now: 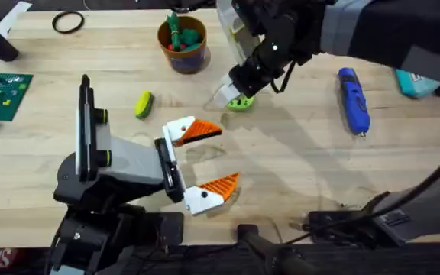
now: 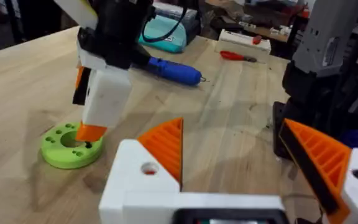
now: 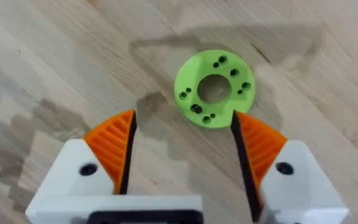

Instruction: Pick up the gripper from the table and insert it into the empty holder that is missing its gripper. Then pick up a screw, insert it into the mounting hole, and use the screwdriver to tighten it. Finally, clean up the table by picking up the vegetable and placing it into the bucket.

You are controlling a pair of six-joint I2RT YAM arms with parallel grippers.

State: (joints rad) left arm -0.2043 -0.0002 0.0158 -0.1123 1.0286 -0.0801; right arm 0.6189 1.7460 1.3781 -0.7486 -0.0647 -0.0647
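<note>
Right wrist view: right gripper (image 3: 182,137) spread wide directly over the lime-green ring (image 3: 214,88), one finger beside its edge.
Left gripper (image 1: 205,164) also released, away from that lime-green ring lying flat on the table (image 1: 296,168); screwdriver (image 1: 353,101) well apart from it.

No text, label or number is legible on anything here but the red item at the overhead view's bottom-left edge.

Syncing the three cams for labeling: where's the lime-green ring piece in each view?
Overhead: green ring piece upper middle of the table, partly under the right gripper.
Left wrist: flat on the wood at left, one orange finger of the right gripper at its centre hole.
Right wrist: just beyond the open orange fingers, hole pattern facing the camera.
Shared landmark: blue screwdriver in the overhead and left wrist views.
</note>
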